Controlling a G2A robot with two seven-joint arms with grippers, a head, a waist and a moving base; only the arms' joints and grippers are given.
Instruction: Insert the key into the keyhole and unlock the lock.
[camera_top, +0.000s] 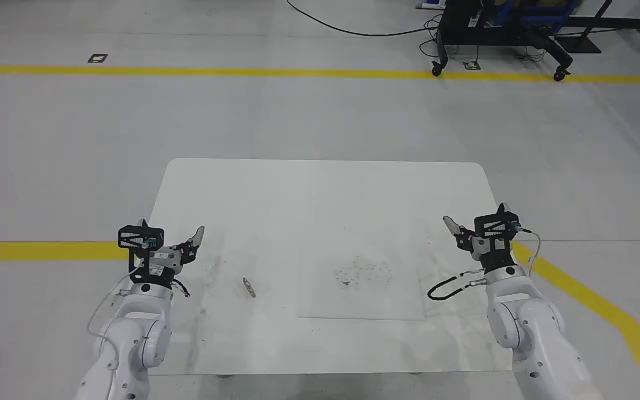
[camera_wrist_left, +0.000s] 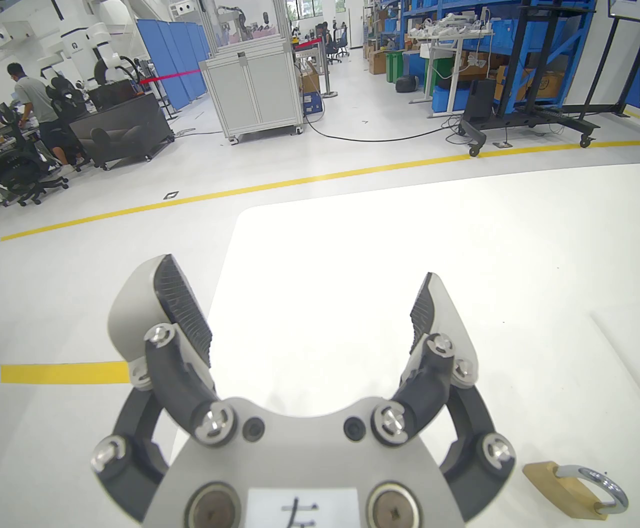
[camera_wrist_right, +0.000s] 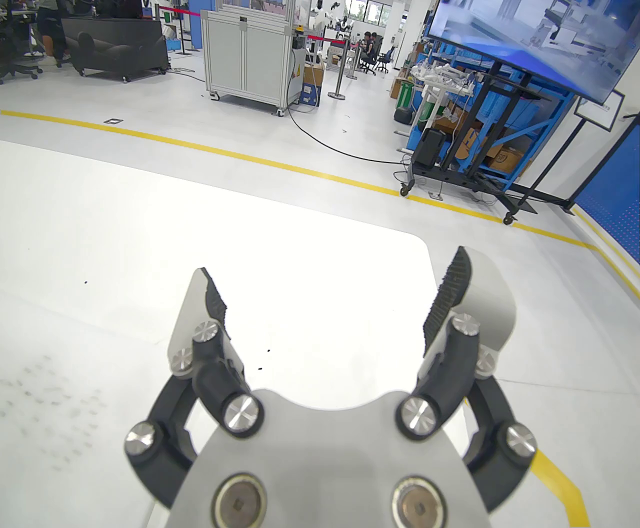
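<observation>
Top view first: we're basically at the start line here. The padlock (camera_top: 248, 288) lies flat on the white table (camera_top: 330, 190), near the front edge, just beside the left gripper (camera_top: 170, 240) and well apart from the right gripper (camera_top: 478, 226). Both hang over the table's outer edges with nothing in them.

Left wrist view: the left gripper (camera_wrist_left: 300, 280) is spread wide and empty. The brass padlock (camera_wrist_left: 570, 487) sits on the table (camera_wrist_left: 400, 240) close by, off to one side of the fingers and not between them. Its shackle looks seated, so we'd call it still locked. Where the key is, we honestly can't tell.

Right wrist view: the right gripper (camera_wrist_right: 334, 270) is released too, with just bare table (camera_wrist_right: 150, 225) under it.

So the way we see it, nothing's done yet. Grabbing, inserting and turning are all still to go.
</observation>
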